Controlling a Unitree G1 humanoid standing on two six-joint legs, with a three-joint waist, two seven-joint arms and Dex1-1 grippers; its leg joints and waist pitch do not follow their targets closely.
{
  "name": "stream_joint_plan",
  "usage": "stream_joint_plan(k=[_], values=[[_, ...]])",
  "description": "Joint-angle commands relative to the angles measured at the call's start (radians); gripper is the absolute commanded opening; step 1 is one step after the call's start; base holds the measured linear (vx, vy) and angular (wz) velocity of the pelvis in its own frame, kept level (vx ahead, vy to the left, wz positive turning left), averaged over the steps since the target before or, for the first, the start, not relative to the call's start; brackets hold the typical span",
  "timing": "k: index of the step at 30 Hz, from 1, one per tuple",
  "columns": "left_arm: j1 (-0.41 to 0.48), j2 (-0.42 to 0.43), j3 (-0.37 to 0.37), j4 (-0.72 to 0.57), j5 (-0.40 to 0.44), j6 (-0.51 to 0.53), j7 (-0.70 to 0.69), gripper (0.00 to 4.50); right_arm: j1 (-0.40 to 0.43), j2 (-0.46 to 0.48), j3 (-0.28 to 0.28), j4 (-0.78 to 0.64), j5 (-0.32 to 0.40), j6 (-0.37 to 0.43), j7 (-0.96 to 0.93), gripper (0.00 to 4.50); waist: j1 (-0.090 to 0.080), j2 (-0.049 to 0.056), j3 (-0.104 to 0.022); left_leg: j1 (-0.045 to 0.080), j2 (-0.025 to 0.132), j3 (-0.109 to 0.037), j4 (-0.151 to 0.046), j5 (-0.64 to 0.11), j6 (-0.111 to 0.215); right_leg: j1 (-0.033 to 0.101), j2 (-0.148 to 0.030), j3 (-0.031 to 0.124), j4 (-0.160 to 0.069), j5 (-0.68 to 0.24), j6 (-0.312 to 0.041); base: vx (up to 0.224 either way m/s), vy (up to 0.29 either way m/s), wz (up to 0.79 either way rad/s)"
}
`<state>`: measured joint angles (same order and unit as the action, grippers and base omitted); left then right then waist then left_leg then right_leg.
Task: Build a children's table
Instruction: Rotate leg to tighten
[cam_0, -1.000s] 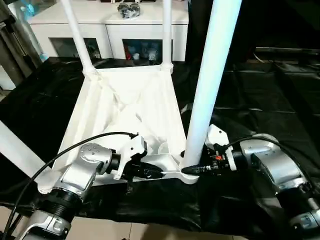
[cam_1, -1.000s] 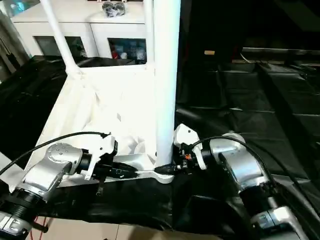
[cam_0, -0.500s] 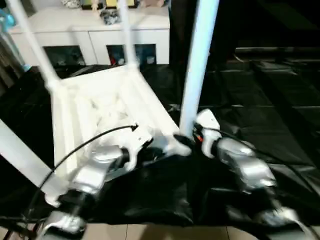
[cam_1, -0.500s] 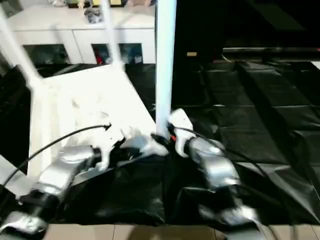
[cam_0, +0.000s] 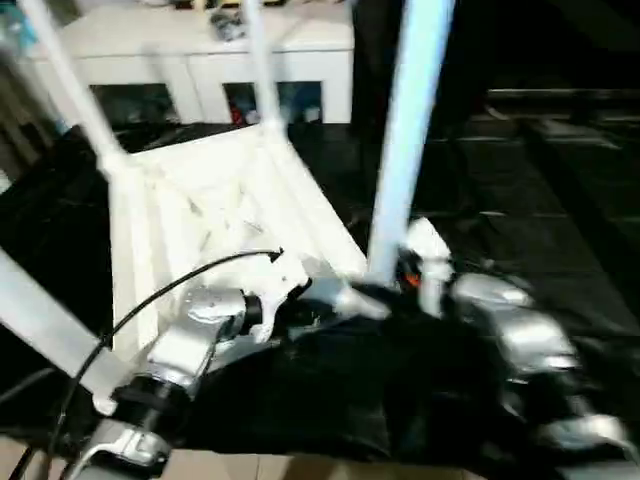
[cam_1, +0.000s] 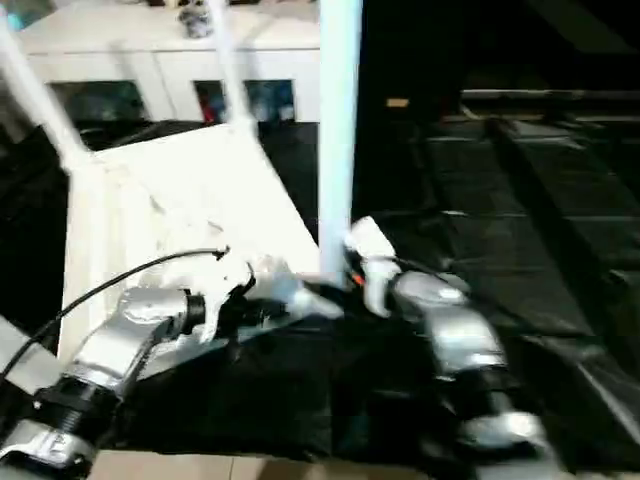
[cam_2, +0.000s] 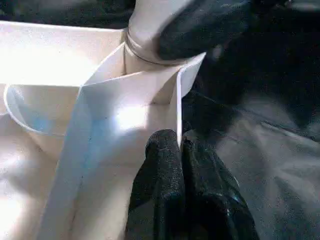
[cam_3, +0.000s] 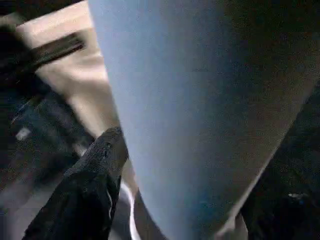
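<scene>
The upturned tabletop (cam_0: 215, 215) has swung on the black cloth (cam_0: 540, 190), left gripper (cam_2: 179, 150) pinched shut on its stiff, light rim by the near leg (cam_0: 405, 140), right gripper (cam_3: 165, 190) straddling that slippery tube; grip uncertain.

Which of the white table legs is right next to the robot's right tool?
The thick near leg, standing up from the tabletop's near corner. The right tool straddles its base; the other legs stand farther away.

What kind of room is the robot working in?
Probably a home-like playroom or a test room set up like one: a white cabinet with glass-fronted compartments and small toys on top, plus an upside-down children's table on black sheeting.
</scene>
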<state>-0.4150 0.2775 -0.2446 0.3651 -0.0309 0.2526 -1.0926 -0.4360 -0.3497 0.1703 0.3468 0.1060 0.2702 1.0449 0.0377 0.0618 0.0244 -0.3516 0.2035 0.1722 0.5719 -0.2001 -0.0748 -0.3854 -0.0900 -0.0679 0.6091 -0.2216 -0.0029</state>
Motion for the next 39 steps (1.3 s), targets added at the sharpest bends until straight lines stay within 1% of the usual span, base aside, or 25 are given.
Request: stream_joint_plan(k=[1, 2, 3, 4, 5, 6, 8, 9, 11, 13, 16, 22, 23, 25, 28, 29, 31, 32, 33, 34, 35, 36, 37, 38, 39], values=[[-0.013, -0.018, -0.031, -0.042, -0.044, -0.035, -0.049, 0.00, 0.039, 0.010, 0.141, -0.020, 0.022, 0.022, 0.161, 3.12, 0.005, -0.014, -0.047, -0.006, 0.019, 0.005, -0.044, -0.079, 0.127, 0.052, -0.040, 0.039, -0.062, 0.057, -0.267, 0.000, 0.000, 0.00], [-0.012, -0.002, -0.031, -0.048, -0.051, -0.032, -0.080, 0.00, 0.041, -0.027, 0.154, -0.034, 0.024, 0.024, 0.213, 3.12, 0.010, -0.011, -0.045, -0.004, 0.022, 0.006, -0.045, -0.091, 0.130, 0.048, -0.042, 0.039, -0.062, 0.041, -0.273, 0.000, 0.000, 0.00], [-0.012, -0.002, -0.031, -0.048, -0.051, -0.032, -0.080, 0.00, 0.041, -0.027, 0.154, -0.034, 0.024, 0.024, 0.213, 3.12, 0.012, -0.013, -0.045, -0.005, 0.023, 0.005, -0.046, -0.098, 0.125, 0.050, -0.040, 0.037, -0.062, 0.020, -0.271, 0.000, 0.000, 0.00], [-0.012, 0.005, -0.031, -0.049, -0.053, -0.032, -0.095, 0.00, 0.040, -0.040, 0.158, -0.037, 0.023, 0.021, 0.232, 3.12, 0.015, -0.012, -0.042, -0.005, 0.024, 0.005, -0.050, -0.117, 0.115, 0.048, -0.043, 0.038, -0.066, -0.018, -0.269, 0.000, 0.000, 0.00], [-0.014, 0.025, -0.033, -0.050, -0.057, -0.034, -0.128, 0.00, 0.037, -0.069, 0.166, -0.040, 0.015, 0.018, 0.278, 3.12, 0.016, -0.013, -0.042, -0.004, 0.024, 0.005, -0.050, -0.127, 0.108, 0.048, -0.043, 0.038, -0.067, -0.039, -0.265, 0.000, 0.000, 0.00], [-0.014, 0.034, -0.034, -0.050, -0.059, -0.035, -0.144, 0.00, 0.034, -0.081, 0.169, -0.043, 0.012, 0.017, 0.297, 3.12, 0.019, -0.013, -0.041, -0.001, 0.026, 0.004, -0.053, -0.145, 0.096, 0.047, -0.042, 0.039, -0.069, -0.068, -0.260, 0.000, 0.000, 0.00], [-0.014, 0.045, -0.037, -0.053, -0.064, -0.031, -0.162, 0.00, 0.033, -0.094, 0.173, -0.048, 0.011, 0.020, 0.314, 3.12, 0.020, -0.011, -0.040, 0.000, 0.026, 0.003, -0.055, -0.159, 0.081, 0.047, -0.043, 0.040, -0.069, -0.081, -0.258, 0.000, 0.000, 0.00], [-0.017, 0.063, -0.044, -0.051, -0.063, -0.030, -0.183, 0.00, 0.025, -0.099, 0.175, -0.053, 0.019, 0.038, 0.327, 2.98, 0.019, -0.012, -0.040, -0.001, 0.026, 0.003, -0.055, -0.159, 0.076, 0.047, -0.042, 0.041, -0.068, -0.075, -0.258, 0.000, 0.000, 0.00], [-0.017, 0.069, -0.043, -0.051, -0.066, -0.029, -0.190, 0.00, 0.023, -0.100, 0.180, -0.061, 0.025, 0.048, 0.333, 2.88, 0.018, -0.013, -0.042, -0.002, 0.024, 0.002, -0.054, -0.149, 0.075, 0.049, -0.041, 0.041, -0.066, -0.054, -0.260, 0.000, 0.000, 0.00], [-0.017, 0.070, -0.042, -0.051, -0.069, -0.028, -0.191, 0.00, 0.024, -0.101, 0.185, -0.066, 0.027, 0.050, 0.338, 2.78, 0.019, -0.013, -0.044, -0.002, 0.024, 0.002, -0.051, -0.124, 0.080, 0.050, -0.041, 0.041, -0.062, -0.012, -0.267, 0.000, 0.000, 0.00], [-0.015, 0.070, -0.040, -0.052, -0.072, -0.029, -0.191, 0.00, 0.033, -0.097, 0.199, -0.084, 0.029, 0.055, 0.343, 2.46, 0.020, -0.013, -0.046, -0.004, 0.022, 0.002, -0.049, -0.104, 0.086, 0.052, -0.041, 0.040, -0.059, 0.020, -0.271, 0.000, 0.000, 0.00], [-0.008, 0.063, -0.035, -0.050, -0.074, -0.033, -0.176, 0.00, 0.060, -0.084, 0.203, -0.105, 0.033, 0.067, 0.337, 2.19, 0.022, -0.013, -0.044, -0.003, 0.023, 0.002, -0.051, -0.126, 0.079, 0.051, -0.043, 0.040, -0.063, -0.029, -0.261, 0.000, 0.000, 0.00], [-0.005, 0.055, -0.029, -0.051, -0.073, -0.031, -0.156, 0.00, 0.071, -0.073, 0.194, -0.101, 0.036, 0.071, 0.315, 2.16, 0.021, -0.010, -0.043, -0.003, 0.023, 0.001, -0.052, -0.134, 0.073, 0.051, -0.043, 0.040, -0.065, -0.044, -0.258, 0.000, 0.000, 0.00], [-0.006, 0.037, -0.019, -0.046, -0.069, -0.028, -0.117, 0.00, 0.083, -0.045, 0.172, -0.084, 0.039, 0.066, 0.260, 2.13, 0.020, -0.012, -0.040, -0.002, 0.024, 0.001, -0.055, -0.151, 0.066, 0.050, -0.043, 0.040, -0.068, -0.069, -0.252, 0.000, 0.000, 0.00], [-0.008, 0.022, -0.015, -0.039, -0.057, -0.027, -0.076, 0.00, 0.087, -0.005, 0.143, -0.052, 0.033, 0.062, 0.180, 2.11, 0.017, -0.013, -0.036, -0.002, 0.023, 0.001, -0.060, -0.191, 0.049, 0.049, -0.044, 0.040, -0.077, -0.147, -0.235, 0.000, 0.000, 0.00], [-0.011, 0.012, -0.012, -0.032, -0.047, -0.024, -0.048, 0.00, 0.084, 0.016, 0.131, -0.027, 0.016, 0.054, 0.122, 2.10, 0.013, -0.009, -0.033, -0.001, 0.022, -0.001, -0.064, -0.218, 0.034, 0.047, -0.047, 0.041, -0.083, -0.222, -0.217, 0.000, 0.000, 0.00], [-0.023, -0.042, 0.002, -0.004, -0.029, -0.009, 0.053, 0.00, 0.063, 0.113, 0.069, 0.066, -0.010, 0.062, -0.087, 2.09, 0.006, -0.010, -0.029, 0.002, 0.020, 0.001, -0.066, -0.243, 0.017, 0.039, -0.045, 0.041, -0.091, -0.274, -0.204, 0.000, 0.000, 0.00], [-0.030, -0.076, 0.008, 0.005, -0.026, 0.006, 0.099, 0.00, 0.052, 0.170, 0.034, 0.108, -0.012, 0.081, -0.188, 2.08, -0.014, -0.010, -0.027, -0.007, 0.015, -0.011, -0.073, -0.276, -0.016, 0.048, -0.049, 0.034, -0.094, -0.382, -0.164, 0.000, 0.000, 0.00], [-0.031, -0.084, 0.008, 0.005, -0.027, 0.012, 0.107, 0.00, 0.049, 0.183, 0.027, 0.114, -0.009, 0.091, -0.205, 2.07, -0.019, -0.009, -0.027, -0.007, 0.016, -0.013, -0.075, -0.285, -0.022, 0.047, -0.048, 0.033, -0.096, -0.398, -0.153, 0.000, 0.000, 0.00], [-0.036, -0.099, 0.006, 0.010, -0.021, 0.019, 0.128, 0.00, 0.044, 0.204, 0.027, 0.130, -0.014, 0.087, -0.234, 2.06, -0.029, -0.011, -0.028, -0.010, 0.015, -0.017, -0.077, -0.300, -0.022, 0.047, -0.046, 0.032, -0.098, -0.406, -0.136, 0.000, 0.000, 0.00], [-0.039, -0.109, 0.003, 0.014, -0.017, 0.024, 0.143, 0.00, 0.041, 0.219, 0.027, 0.140, -0.018, 0.083, -0.253, 2.06, -0.033, -0.011, -0.027, -0.006, 0.015, -0.016, -0.075, -0.310, -0.021, 0.042, -0.046, 0.033, -0.101, -0.407, -0.136, 0.000, 0.000, 0.00], [-0.041, -0.114, 0.002, 0.016, -0.014, 0.026, 0.151, 0.00, 0.040, 0.226, 0.028, 0.145, -0.022, 0.078, -0.264, 2.05, -0.038, -0.012, -0.027, 0.001, 0.014, -0.014, -0.072, -0.330, -0.012, 0.036, -0.045, 0.035, -0.106, -0.413, -0.138, 0.000, 0.000, 0.00], [-0.047, -0.131, -0.003, 0.025, -0.006, 0.027, 0.173, 0.00, 0.030, 0.251, 0.032, 0.160, -0.030, 0.083, -0.291, 2.04, -0.037, -0.007, -0.026, 0.003, 0.013, -0.012, -0.071, -0.337, -0.007, 0.033, -0.045, 0.037, -0.107, -0.417, -0.139, 0.000, 0.000, 0.00], [-0.050, -0.142, -0.006, 0.030, -0.001, 0.026, 0.188, 0.00, 0.024, 0.267, 0.034, 0.170, -0.035, 0.088, -0.309, 2.04, -0.039, -0.010, -0.026, -0.001, 0.010, -0.012, -0.071, -0.335, 0.003, 0.034, -0.045, 0.037, -0.110, -0.436, -0.136, 0.000, 0.000, 0.00], [-0.055, -0.158, -0.013, 0.035, 0.004, 0.026, 0.203, 0.00, 0.009, 0.292, 0.041, 0.185, -0.044, 0.090, -0.332, 2.04, -0.039, -0.010, -0.026, -0.001, 0.011, -0.012, -0.071, -0.332, 0.003, 0.033, -0.045, 0.037, -0.110, -0.437, -0.135, 0.000, 0.000, 0.00]])
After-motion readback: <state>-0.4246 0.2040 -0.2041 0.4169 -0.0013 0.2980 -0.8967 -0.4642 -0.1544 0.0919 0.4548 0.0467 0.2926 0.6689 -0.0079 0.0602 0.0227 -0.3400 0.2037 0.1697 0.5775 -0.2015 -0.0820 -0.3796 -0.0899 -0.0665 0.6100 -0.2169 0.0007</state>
